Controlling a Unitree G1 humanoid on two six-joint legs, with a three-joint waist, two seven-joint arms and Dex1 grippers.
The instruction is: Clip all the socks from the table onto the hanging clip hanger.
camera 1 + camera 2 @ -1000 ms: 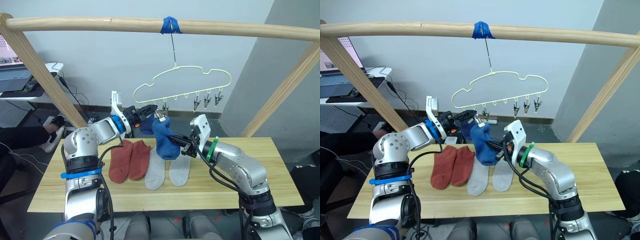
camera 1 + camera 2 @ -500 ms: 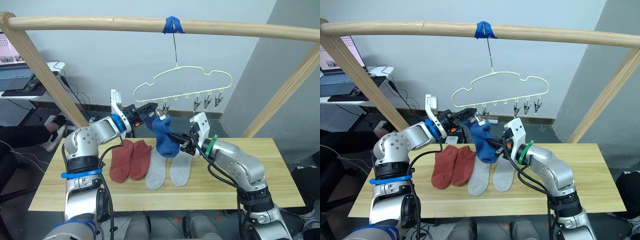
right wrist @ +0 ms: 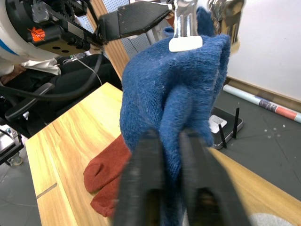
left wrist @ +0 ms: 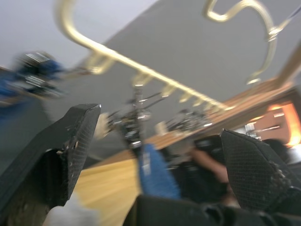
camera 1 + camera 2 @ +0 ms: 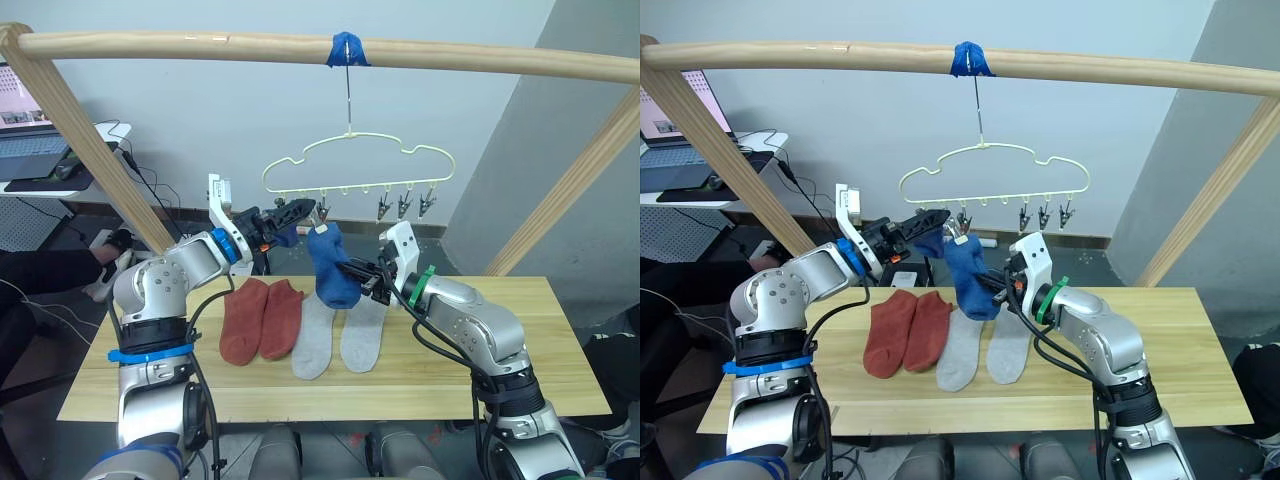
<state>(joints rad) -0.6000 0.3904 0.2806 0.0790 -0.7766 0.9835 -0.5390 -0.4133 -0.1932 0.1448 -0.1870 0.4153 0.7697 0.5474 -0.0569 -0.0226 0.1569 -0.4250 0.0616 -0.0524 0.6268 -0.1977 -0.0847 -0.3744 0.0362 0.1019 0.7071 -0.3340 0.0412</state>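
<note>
Blue sock (image 5: 331, 266) mid-frame, top in a clip (image 5: 322, 210) of the clip hanger (image 5: 350, 165); right hand (image 5: 362, 277) pinched on its lower part. Left hand (image 5: 292, 209) spread, empty, beside clip. Step: clipping. Next, prob: check clip holds, let go; four socks on bench (image 5: 520, 340).

- The clip hanger (image 5: 352, 163), a pale yellow wire cloud shape with a straight bottom bar, hangs by its long thin hook; small metal clips dangle from the bar.
- A blue sock (image 5: 332, 266) hangs bunched below the bar, a clip biting its upper edge.
- A second blue sock (image 5: 283, 236) shows just beside it, partly hidden.
- Two rust-red socks (image 5: 259, 318) lie flat side by side near the table's (image 5: 540, 350) far edge, left of centre.
- Two light grey socks (image 5: 338, 338) lie flat just beside them, toes toward the near edge.
</note>
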